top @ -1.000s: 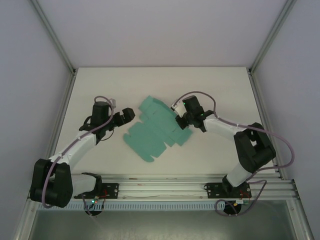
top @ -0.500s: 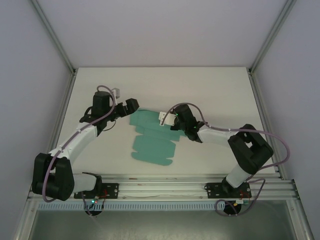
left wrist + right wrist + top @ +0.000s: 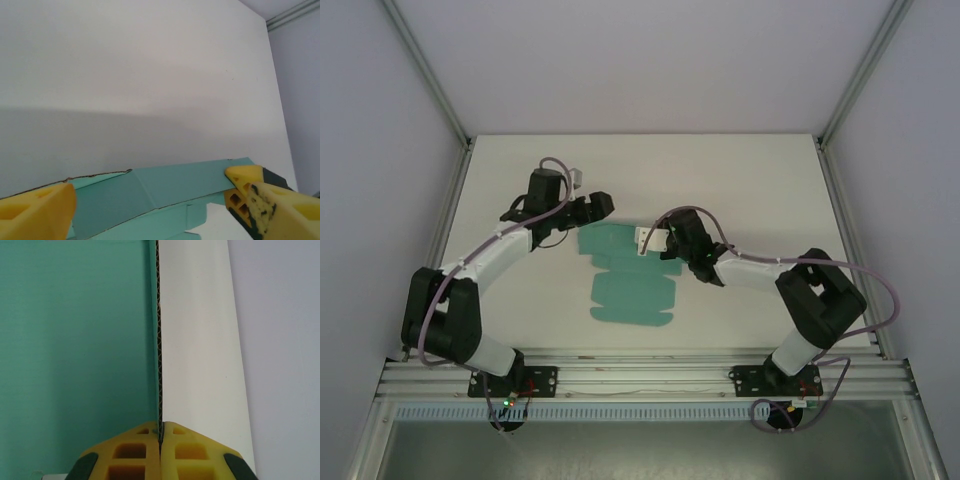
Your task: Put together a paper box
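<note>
I had the top external camera high above and behind the arm bases (image 3: 640, 378), tilted down and forward over the whole white table (image 3: 740, 180). This was the widest and farthest view. The left wrist camera sat low behind the left gripper (image 3: 150, 182), facing out across the tabletop, close to one edge of the flat teal-green corrugated-card paper box (image 3: 165, 186). The right wrist camera looked straight along the right gripper (image 3: 160, 426), very close and edge-on to a panel of that card. I saw the card and table surface in all three views.
</note>
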Robot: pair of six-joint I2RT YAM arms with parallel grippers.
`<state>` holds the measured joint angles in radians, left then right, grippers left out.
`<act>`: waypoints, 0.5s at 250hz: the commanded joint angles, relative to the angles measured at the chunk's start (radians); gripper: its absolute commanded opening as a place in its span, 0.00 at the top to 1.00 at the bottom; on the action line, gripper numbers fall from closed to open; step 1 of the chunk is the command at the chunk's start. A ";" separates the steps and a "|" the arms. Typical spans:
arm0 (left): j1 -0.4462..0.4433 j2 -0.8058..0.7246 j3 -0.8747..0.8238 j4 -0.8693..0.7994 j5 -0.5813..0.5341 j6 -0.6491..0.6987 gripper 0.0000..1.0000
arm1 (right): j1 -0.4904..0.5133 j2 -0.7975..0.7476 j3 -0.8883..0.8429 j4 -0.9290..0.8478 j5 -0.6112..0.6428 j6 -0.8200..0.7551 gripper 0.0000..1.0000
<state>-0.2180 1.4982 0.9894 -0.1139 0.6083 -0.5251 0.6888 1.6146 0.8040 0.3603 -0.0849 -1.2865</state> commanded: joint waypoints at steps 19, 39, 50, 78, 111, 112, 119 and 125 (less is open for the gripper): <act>-0.024 0.031 0.013 -0.008 0.055 -0.003 0.31 | 0.005 -0.040 -0.021 0.037 0.019 0.018 1.00; -0.037 0.042 0.005 -0.003 0.057 -0.013 0.33 | 0.005 -0.046 -0.025 0.051 0.018 0.036 1.00; -0.044 0.050 0.002 -0.001 0.056 -0.016 0.35 | 0.005 -0.051 -0.028 0.056 0.014 0.041 1.00; -0.055 0.069 -0.012 0.028 0.064 -0.034 0.41 | 0.005 -0.061 -0.035 0.060 0.002 0.050 1.00; -0.069 0.088 -0.011 0.043 0.064 -0.066 0.43 | 0.005 -0.067 -0.045 0.061 -0.022 0.040 1.00; -0.070 0.089 -0.011 0.044 0.064 -0.066 0.43 | 0.005 -0.067 -0.045 0.061 -0.022 0.041 1.00; -0.071 0.090 -0.011 0.051 0.065 -0.071 0.43 | 0.005 -0.067 -0.046 0.068 -0.024 0.045 1.00; -0.074 0.091 -0.011 0.059 0.069 -0.077 0.43 | 0.005 -0.067 -0.045 0.072 -0.024 0.051 1.00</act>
<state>-0.2771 1.5757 0.9874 -0.1036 0.6552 -0.5648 0.6888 1.5799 0.7712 0.3901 -0.0875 -1.2579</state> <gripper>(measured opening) 0.576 0.046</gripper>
